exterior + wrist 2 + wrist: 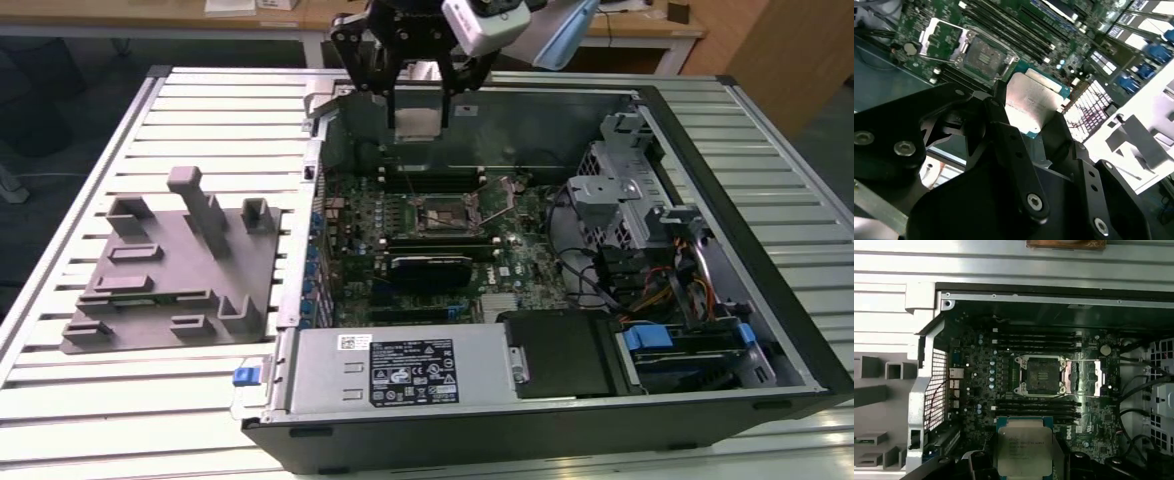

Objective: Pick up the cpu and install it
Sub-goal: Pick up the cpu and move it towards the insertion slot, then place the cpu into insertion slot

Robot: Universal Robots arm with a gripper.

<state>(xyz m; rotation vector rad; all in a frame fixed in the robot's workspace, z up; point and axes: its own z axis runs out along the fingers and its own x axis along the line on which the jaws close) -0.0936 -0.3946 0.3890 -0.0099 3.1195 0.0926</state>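
Fixture block [167, 270] at exterior view's left of computer case [534, 440]; cpu [416, 120] above.

Small thin square cpu [1034, 102], pale silver top on a green-edged base, clamped in the hand [1029, 114], raised above the motherboard [979, 390], apart from the open socket [1043, 374]

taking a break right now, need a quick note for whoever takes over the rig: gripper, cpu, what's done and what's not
Gripper: shut on the cpu, gripped by its edges, in the air over the open case.
Socket: empty, its cover swung open, apart from the cpu.
Done: the pick-up.
Left: the cpu is not yet in the socket.
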